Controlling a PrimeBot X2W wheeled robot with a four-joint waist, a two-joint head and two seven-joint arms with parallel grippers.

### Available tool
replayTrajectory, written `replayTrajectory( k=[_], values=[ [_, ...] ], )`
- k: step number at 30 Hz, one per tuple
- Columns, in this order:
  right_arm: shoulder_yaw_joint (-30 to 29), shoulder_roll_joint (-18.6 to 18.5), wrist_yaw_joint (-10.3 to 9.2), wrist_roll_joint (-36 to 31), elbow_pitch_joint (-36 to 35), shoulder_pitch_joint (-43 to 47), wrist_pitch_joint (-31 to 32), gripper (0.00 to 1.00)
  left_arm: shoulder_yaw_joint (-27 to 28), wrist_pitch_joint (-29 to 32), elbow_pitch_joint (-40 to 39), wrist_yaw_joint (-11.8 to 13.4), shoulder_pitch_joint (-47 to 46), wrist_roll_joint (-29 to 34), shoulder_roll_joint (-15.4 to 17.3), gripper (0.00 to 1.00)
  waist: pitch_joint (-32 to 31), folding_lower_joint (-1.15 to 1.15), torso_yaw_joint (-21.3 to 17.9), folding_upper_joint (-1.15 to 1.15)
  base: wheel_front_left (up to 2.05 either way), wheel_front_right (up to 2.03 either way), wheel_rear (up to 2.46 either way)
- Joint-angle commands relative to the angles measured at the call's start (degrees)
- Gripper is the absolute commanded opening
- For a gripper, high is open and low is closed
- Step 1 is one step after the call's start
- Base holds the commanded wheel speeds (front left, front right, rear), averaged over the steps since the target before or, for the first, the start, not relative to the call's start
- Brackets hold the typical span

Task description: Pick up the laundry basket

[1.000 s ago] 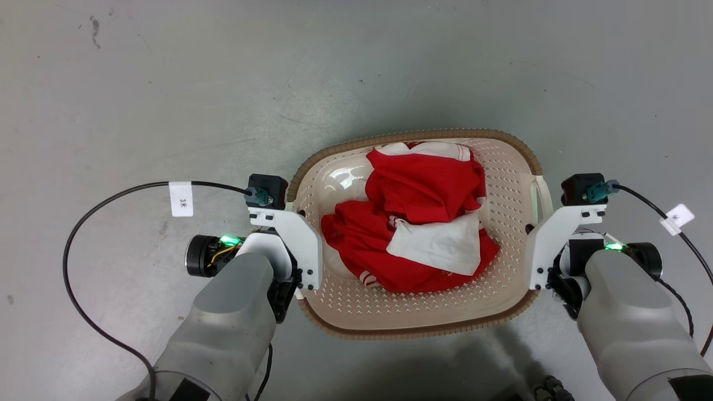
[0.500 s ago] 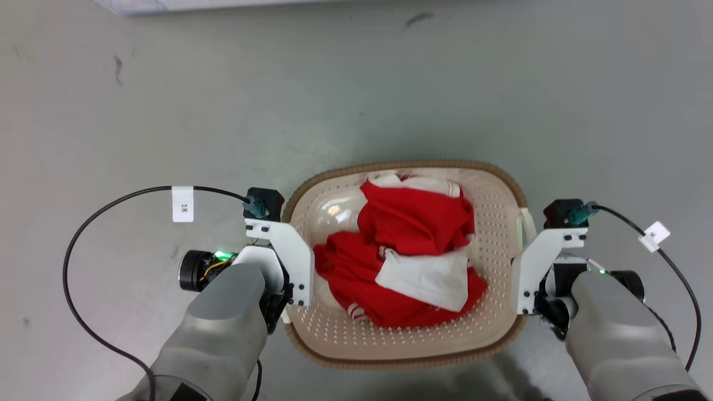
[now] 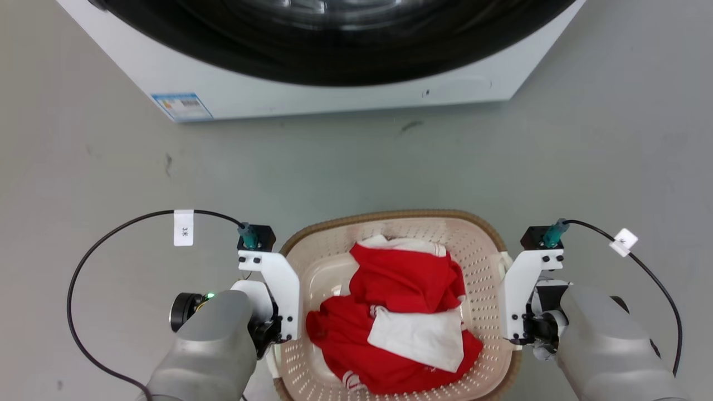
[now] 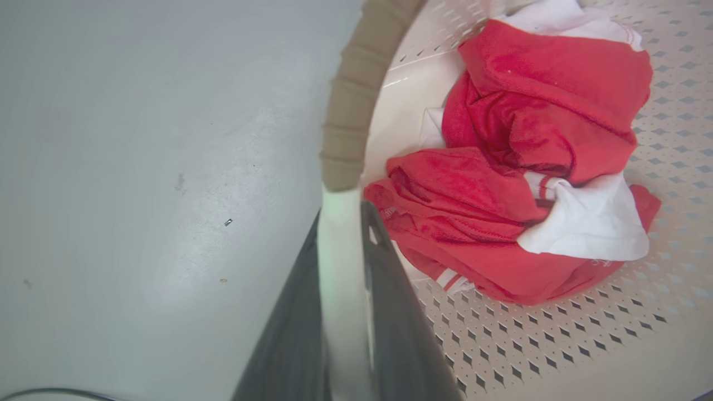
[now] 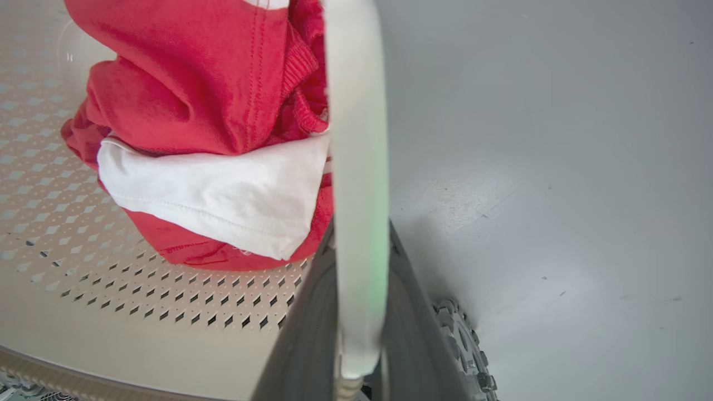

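Head view: the laundry basket (image 3: 390,215) is showing low and centre between both forearms, apart from the washer (image 3: 334,94), and is carrying red and white clothes (image 3: 406,289).
Left wrist view: the left gripper (image 4: 342,214) is pinching the white left handle (image 4: 341,278).
Right wrist view: the right gripper (image 5: 361,228) is pinching the white right handle (image 5: 356,139).

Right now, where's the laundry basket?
The laundry basket is bottom centre in the head view, between left end effector and right end effector, below the washer.

Smooth grey floor (image 3: 613,145), scuffed with a few dark marks (image 3: 411,126); a white front-loading washing machine (image 3: 345,92) stands on it at the far edge of the head view
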Motion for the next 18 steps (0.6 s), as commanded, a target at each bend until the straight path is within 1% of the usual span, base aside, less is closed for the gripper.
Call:
replayTrajectory(
  k=[1, 7, 11, 18],
  values=[
    [0.93, 0.71, 0.11, 1.14, -0.93, 0.82, 1.21, 0.0, -0.24, 0.81, -0.23, -1.03, 0.89, -0.13, -0.64, 0.0, -3.93, 0.0, 0.45, 0.0, 0.0, 0.0, 0.0],
    [4.84, 0.76, 0.11, 6.95, -3.48, 1.28, 7.82, 0.0, -0.42, 4.94, 0.02, -1.18, 1.26, -0.73, 0.91, 0.0, -8.5, 0.0, 0.99, 0.0, 0.0, 0.0, 0.0],
    [6.82, 0.74, 0.11, 9.94, -3.93, 1.62, 11.68, 0.0, -0.39, 7.17, 0.12, -1.31, 1.65, -1.26, 1.8, 0.0, -11.26, 0.0, 1.37, 0.0, 0.0, 0.0, 0.0],
    [9.03, 0.73, 0.11, 14.36, -3.79, 1.81, 17.84, 0.0, 0.29, 12.21, 0.2, -0.75, 2.58, -2.89, 2.97, 0.0, -16.01, 0.0, 1.82, 0.0, 0.0, 0.0, 0.0]
  ],
)
